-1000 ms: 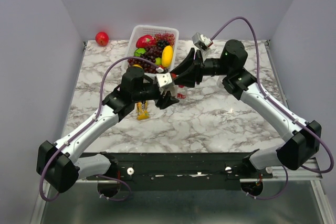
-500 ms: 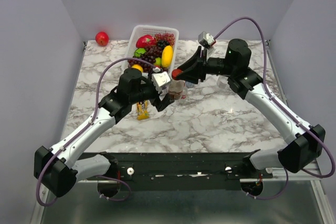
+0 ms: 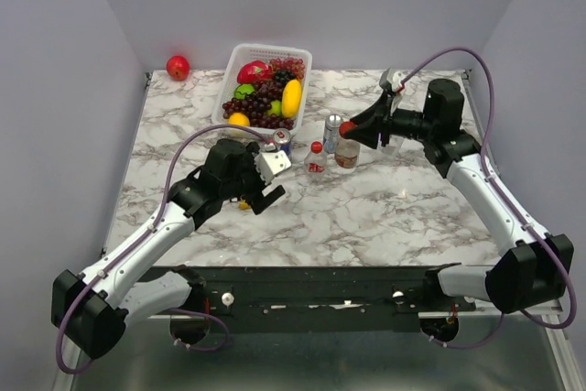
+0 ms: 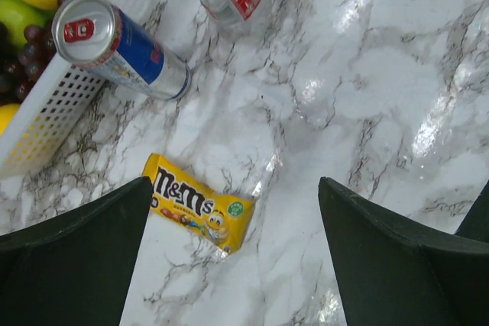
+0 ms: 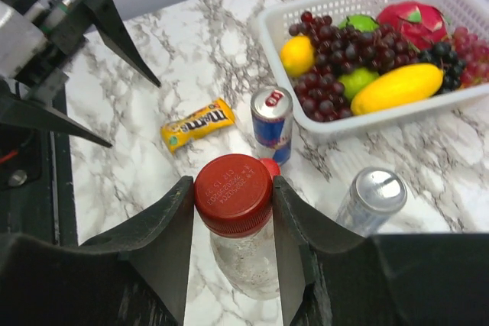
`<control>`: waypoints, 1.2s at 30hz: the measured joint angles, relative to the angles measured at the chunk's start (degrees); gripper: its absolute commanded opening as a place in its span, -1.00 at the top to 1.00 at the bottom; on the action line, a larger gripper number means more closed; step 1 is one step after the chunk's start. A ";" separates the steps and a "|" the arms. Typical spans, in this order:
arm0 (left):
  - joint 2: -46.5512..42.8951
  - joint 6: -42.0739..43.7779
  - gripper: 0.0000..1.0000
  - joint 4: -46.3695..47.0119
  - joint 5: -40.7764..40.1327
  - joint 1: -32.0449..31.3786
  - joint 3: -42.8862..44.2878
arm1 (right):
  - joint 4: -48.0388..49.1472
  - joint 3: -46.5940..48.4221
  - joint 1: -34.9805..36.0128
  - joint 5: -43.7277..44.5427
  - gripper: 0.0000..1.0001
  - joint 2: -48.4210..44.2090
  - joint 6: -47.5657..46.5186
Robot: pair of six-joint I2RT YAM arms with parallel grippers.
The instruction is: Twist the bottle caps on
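Releasing logged: my left gripper (image 4: 234, 188), jaws spread wide, had backed off near-left. My right gripper (image 5: 231, 192) pinched the red cap (image 5: 233, 185) atop its bottle (image 5: 243, 261), mid-table; cap judged seated.

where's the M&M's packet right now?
Left wrist view: the M&M's packet lies flat on the marble table under the open left gripper, beside the blue-silver can at the fruit basket corner.

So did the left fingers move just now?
Yes. The left fingers pulled back toward the near edge of the table and a bit left, farther from the basket.
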 measured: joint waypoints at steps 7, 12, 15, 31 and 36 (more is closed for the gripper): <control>2.03 3.85 -0.97 -4.66 -2.56 0.00 -0.72 | 1.42 -7.80 -5.44 -2.19 0.46 1.42 -5.99; 4.04 7.32 -0.97 -7.65 -4.57 0.02 -0.72 | 5.64 -11.80 -8.44 -5.51 0.44 2.97 -8.26; 3.89 10.19 -0.97 -11.02 -7.06 0.02 -0.90 | 9.11 -12.92 -9.88 -8.09 0.43 4.79 -8.74; -2.60 14.91 -0.97 -22.14 -13.07 0.04 -5.81 | 22.14 -19.43 -11.61 -15.45 0.32 10.93 -6.78; -2.58 14.93 -0.97 -22.01 -13.22 -0.04 -5.81 | 23.50 -18.43 -11.61 -16.39 0.31 12.90 -3.91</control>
